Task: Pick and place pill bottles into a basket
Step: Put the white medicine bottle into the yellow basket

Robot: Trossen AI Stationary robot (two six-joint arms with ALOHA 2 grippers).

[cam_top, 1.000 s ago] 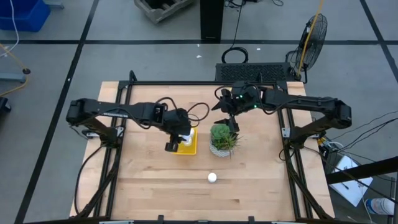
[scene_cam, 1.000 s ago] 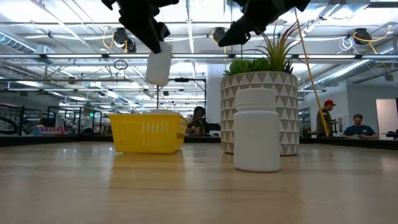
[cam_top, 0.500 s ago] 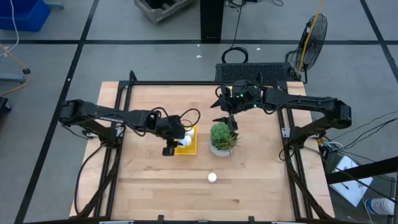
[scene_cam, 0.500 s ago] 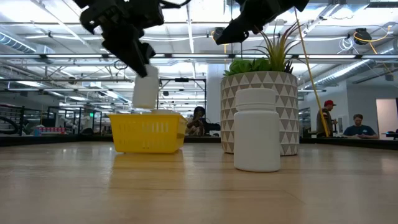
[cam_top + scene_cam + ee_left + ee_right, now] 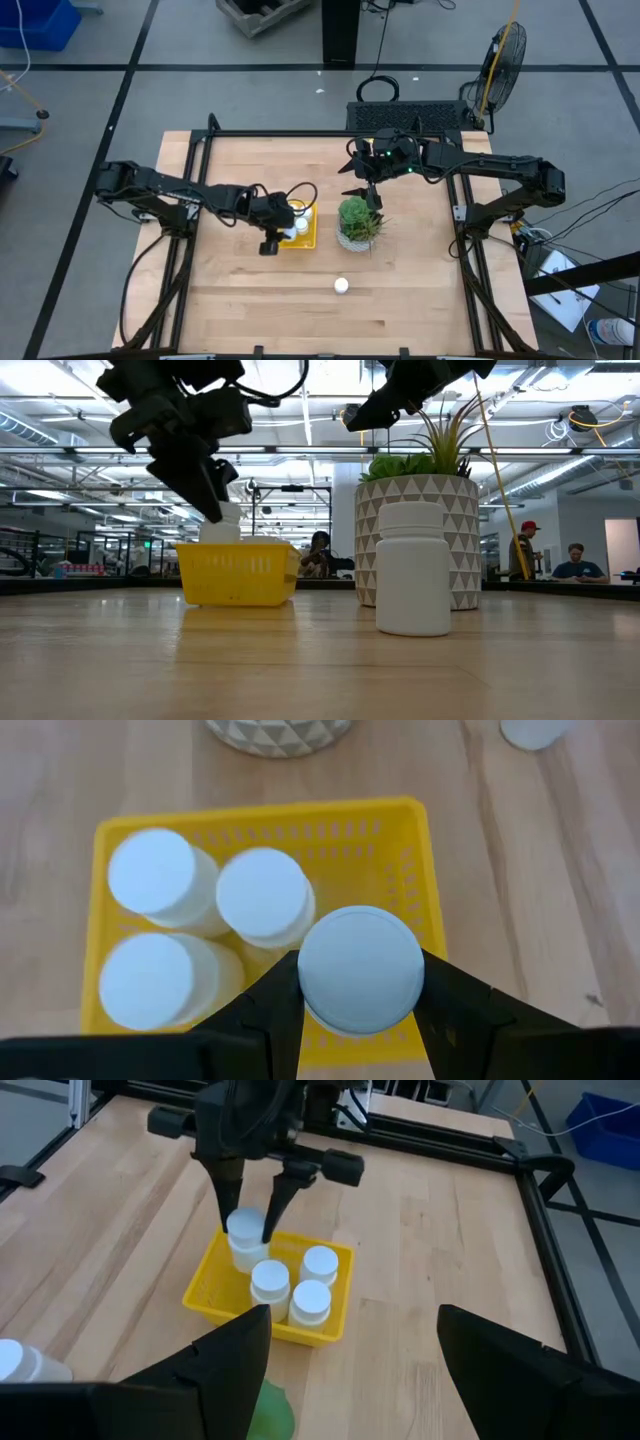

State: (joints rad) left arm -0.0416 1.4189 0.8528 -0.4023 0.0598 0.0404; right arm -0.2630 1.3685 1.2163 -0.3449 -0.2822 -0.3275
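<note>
L gripper (image 5: 360, 1020) clamps unlabelled pill bottle (image 5: 360, 970) in basket (image 5: 425, 870); R gripper (image 5: 350, 1350) spread wide.

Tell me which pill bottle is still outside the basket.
The lone bottle standing on bare wood in front of the potted plant. Three sit inside the yellow basket, and the left pincer holds a fourth over it.

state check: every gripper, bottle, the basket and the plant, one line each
left gripper: shut on held bottle, over the basket
held bottle: upright, gripped, lowered into the basket
three bottles: upright inside the basket
last bottle: upright on the table, outside the basket
basket: upright on the table, partly filled
right gripper: open, empty, above the table near the potted plant
potted plant: upright beside the basket
</note>
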